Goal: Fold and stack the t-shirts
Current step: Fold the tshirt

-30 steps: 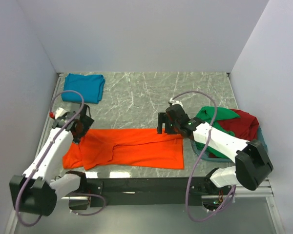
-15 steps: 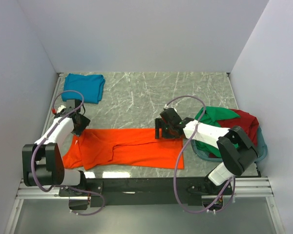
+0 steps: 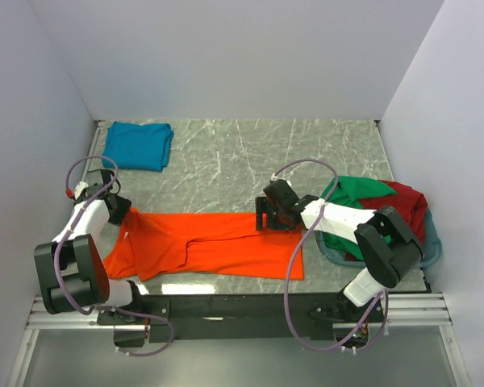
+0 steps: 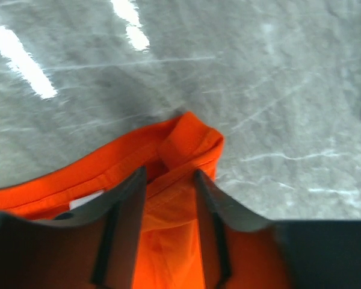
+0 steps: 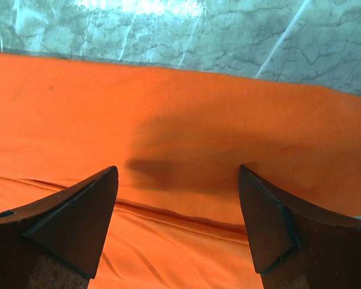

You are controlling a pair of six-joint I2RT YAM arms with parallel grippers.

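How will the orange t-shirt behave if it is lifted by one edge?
Probably floppy: the orange t-shirt lies flat with soft folds, so it should sag. Likely light: thin cloth bunches in the left gripper. It may slide easily on the glossy table.

Top cam high, near side, down onto table point(image 3: 226, 157); wrist cams close over orange t-shirt point(image 3: 226, 246), shared w/ top.

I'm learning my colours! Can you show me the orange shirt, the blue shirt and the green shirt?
orange t-shirt point(image 3: 226, 250), top view, middle of the spread cloth.
teal blue t-shirt point(image 3: 139, 145), top view, middle of the folded cloth.
green t-shirt point(image 3: 361, 189), top view, middle of the bunched cloth.
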